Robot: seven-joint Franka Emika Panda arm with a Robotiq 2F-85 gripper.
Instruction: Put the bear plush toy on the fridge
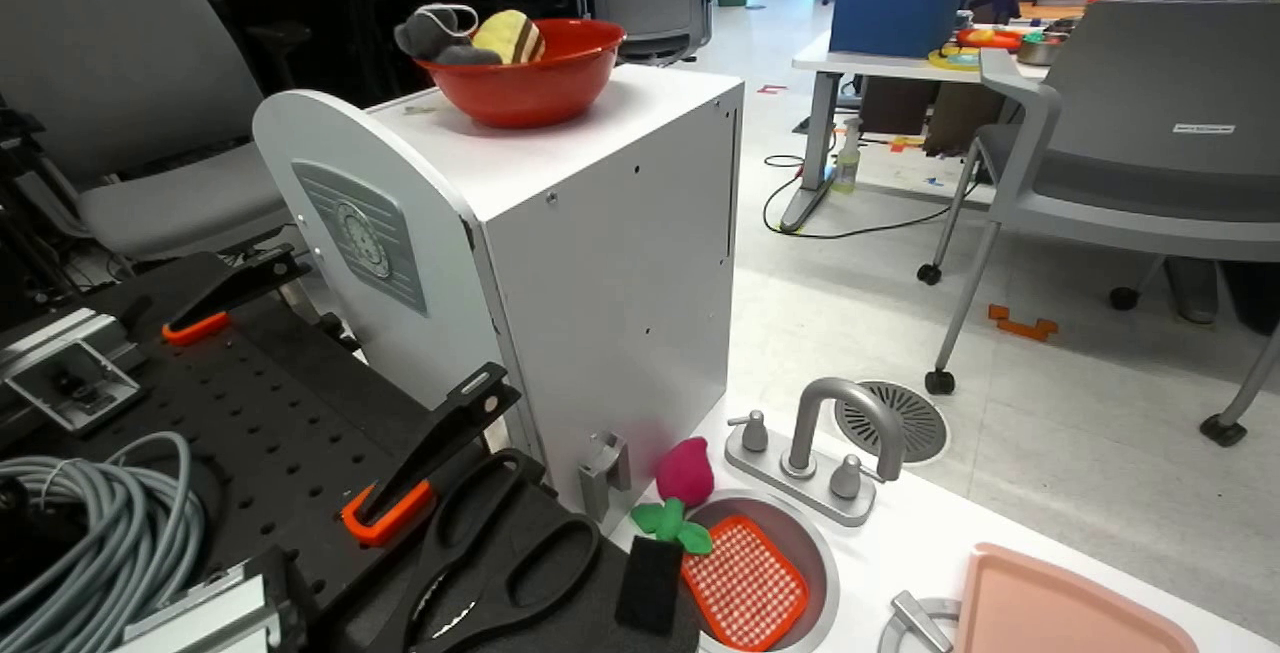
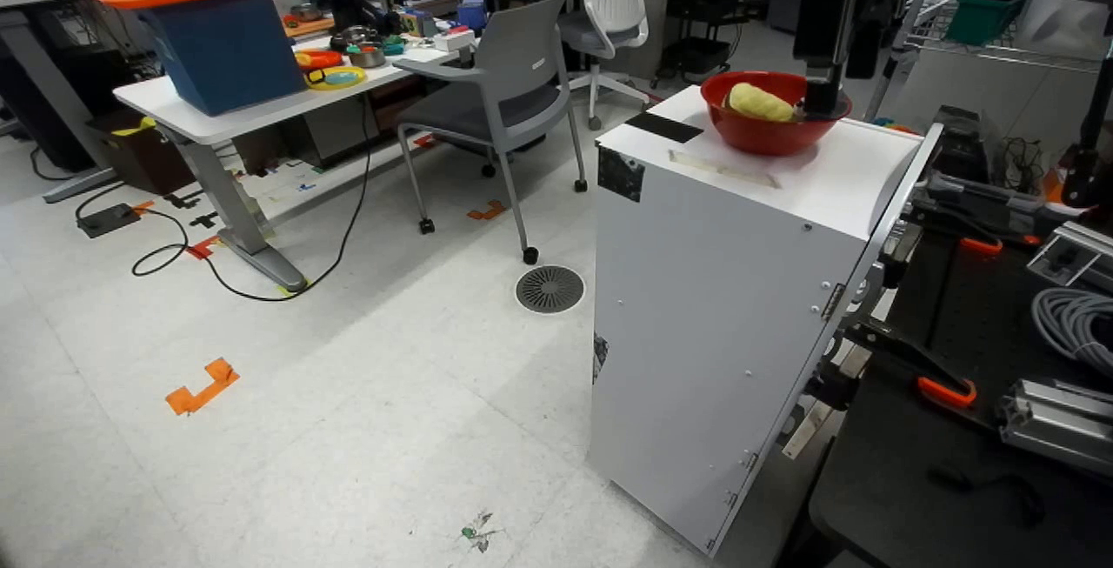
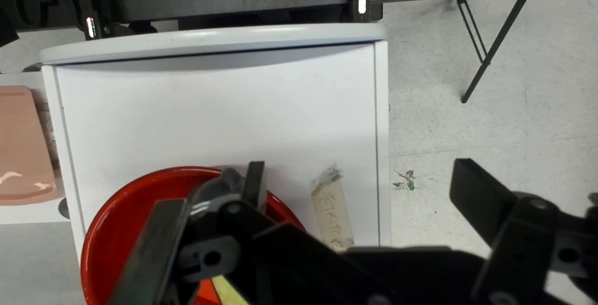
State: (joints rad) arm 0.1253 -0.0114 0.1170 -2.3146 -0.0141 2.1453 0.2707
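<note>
Bear plush toy [image 1: 437, 36] sits in the glossy red bowl [image 1: 525, 88], upper left of centre in an exterior view: a soft grey lump with a thin white loop, part of it slumped over the rim. Beside it in the bowl I see a yellow piece [image 1: 505, 38] with brown stripes. The bowl stands on the flat white top of the fridge [image 1: 620, 233], a boxy cabinet whose smooth side is dotted with small holes; its round-topped door [image 1: 435, 223] carries a grey square panel [image 1: 405, 278] with a moulded dial.

In my wrist view the claw [image 3: 362, 181] is spread wide, its dark, blocky fingers [image 3: 479, 197] well apart. One, left of centre, crosses in front of the bear plush toy; I cannot tell whether they touch. A worn strip of tape [image 3: 332, 214] with handwriting lies on the fridge top, right of the bowl.

At lower left of an exterior view I have a black perforated board [image 1: 270, 433] bearing a coil of grey cable [image 1: 110, 523]; at bottom, right of centre, a round sink [image 1: 823, 558] beside a curved faucet [image 1: 850, 391]. Pale floor [image 2: 348, 394] fills the lower left of an exterior view, with an orange tape mark [image 2: 204, 390], a round grille [image 2: 549, 290] right of it and, at upper centre, a grey chair [image 2: 517, 63] on small castors.
</note>
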